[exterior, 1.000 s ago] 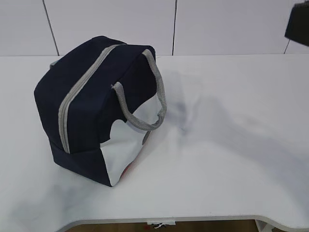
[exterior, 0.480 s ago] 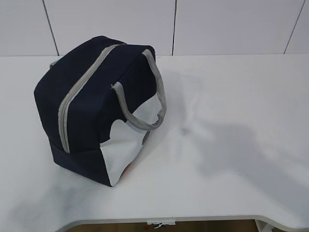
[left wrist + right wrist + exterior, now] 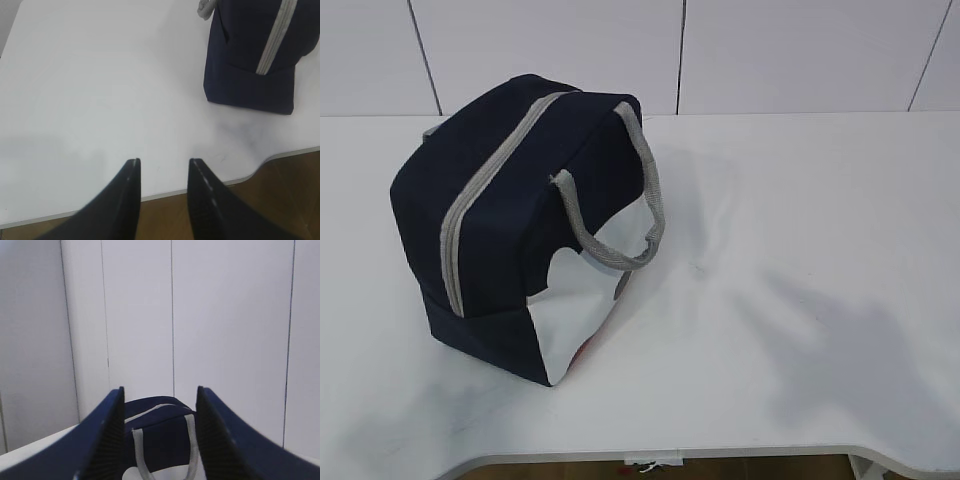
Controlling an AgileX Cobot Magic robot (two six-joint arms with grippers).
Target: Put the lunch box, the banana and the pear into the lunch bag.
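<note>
The right claw (image 3: 160, 430) is released and empty, its two dark fingers spread with the lunch bag (image 3: 160, 432) seen between them against the wall panels (image 3: 225, 315). A second ago the right arm showed as a dark shape at 2 o'clock in the exterior view; half a second ago it had gone, and now only a soft shadow lies on the worktop (image 3: 800, 200) toward 4 o'clock. The arm has drawn back and up, well apart from the bag.

The left claw (image 3: 162, 162) is also released and grasps nothing, hanging over the near worktop edge, with the bag at 1 o'clock in its view.

The lunch bag (image 3: 525, 225) sits at 9 o'clock in the exterior view, unmoved across the three moments, its grey zipper strip (image 3: 490, 185) apparently closed and one handle (image 3: 615, 190) draped over the white side panel (image 3: 575, 300).

No lunch box, banana or pear shows anywhere. With both arms clear, the packing looks finished, though the contents are hidden.
</note>
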